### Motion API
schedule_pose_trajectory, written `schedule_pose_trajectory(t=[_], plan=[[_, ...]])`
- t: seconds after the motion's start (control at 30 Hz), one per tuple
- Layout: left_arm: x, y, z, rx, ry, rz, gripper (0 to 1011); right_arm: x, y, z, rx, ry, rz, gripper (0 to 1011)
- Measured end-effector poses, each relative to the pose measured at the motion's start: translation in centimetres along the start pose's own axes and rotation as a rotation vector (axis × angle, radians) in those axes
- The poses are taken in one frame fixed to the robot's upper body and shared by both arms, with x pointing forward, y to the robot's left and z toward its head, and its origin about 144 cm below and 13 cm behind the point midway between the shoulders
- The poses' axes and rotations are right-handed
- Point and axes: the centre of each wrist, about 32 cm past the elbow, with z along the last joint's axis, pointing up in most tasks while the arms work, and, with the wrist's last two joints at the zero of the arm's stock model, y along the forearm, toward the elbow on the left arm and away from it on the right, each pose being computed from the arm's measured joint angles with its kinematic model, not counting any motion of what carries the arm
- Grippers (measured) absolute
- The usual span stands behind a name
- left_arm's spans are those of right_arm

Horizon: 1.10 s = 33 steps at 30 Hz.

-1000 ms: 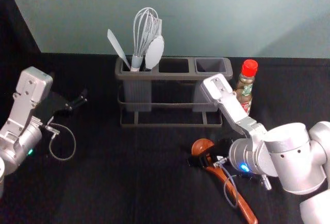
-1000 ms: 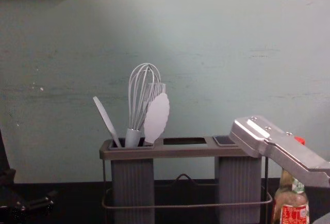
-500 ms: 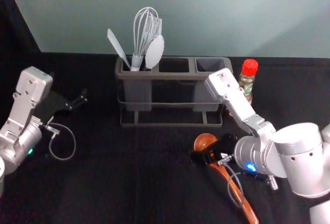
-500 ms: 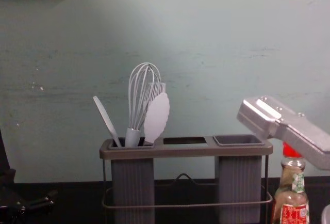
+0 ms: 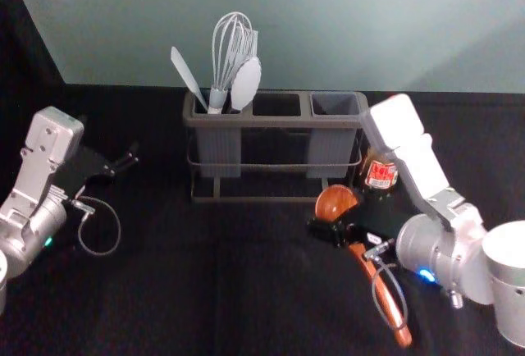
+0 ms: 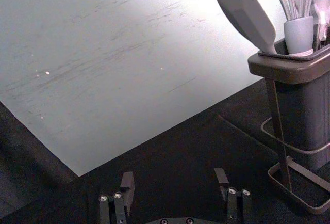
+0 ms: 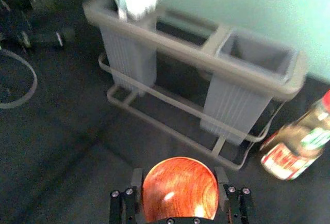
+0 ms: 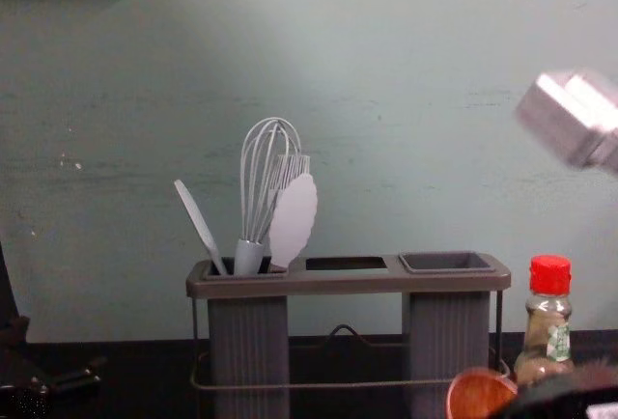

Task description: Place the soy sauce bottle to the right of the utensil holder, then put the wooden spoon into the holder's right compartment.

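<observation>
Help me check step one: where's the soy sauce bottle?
In the chest view's right part, the soy sauce bottle stands just right of the utensil holder.

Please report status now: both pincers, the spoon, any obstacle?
Right pincer closed on wooden spoon, in front of holder. Left pincer open, idle, left of holder. Right compartment empty; soy sauce bottle close by on its right.

No text can be read, not even on the red-and-white label (image 7: pixel 285 161) of the soy sauce bottle (image 7: pixel 300 136).
</observation>
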Motion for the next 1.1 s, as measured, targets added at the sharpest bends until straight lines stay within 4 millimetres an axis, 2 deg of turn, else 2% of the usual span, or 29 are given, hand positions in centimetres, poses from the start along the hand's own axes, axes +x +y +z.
schedule_pose_trajectory(t=[0.13, 0.43, 0.83, 1.1], plan=[[0.0, 0.0, 0.0, 0.000, 0.000, 0.000, 1011, 0.0, -1.6, -0.6, 0.120, -0.010, -0.025, 840], [0.0, 0.0, 0.0, 0.000, 0.000, 0.000, 1011, 0.4, -3.9, -2.5, 0.395, -0.010, -0.060, 840], [0.0, 0.0, 0.0, 0.000, 0.000, 0.000, 1011, 0.5, -4.5, -4.3, 0.650, -0.036, -0.055, 840], [0.0, 0.0, 0.0, 0.000, 0.000, 0.000, 1011, 0.4, -4.4, -4.5, 0.673, -0.035, -0.060, 840]])
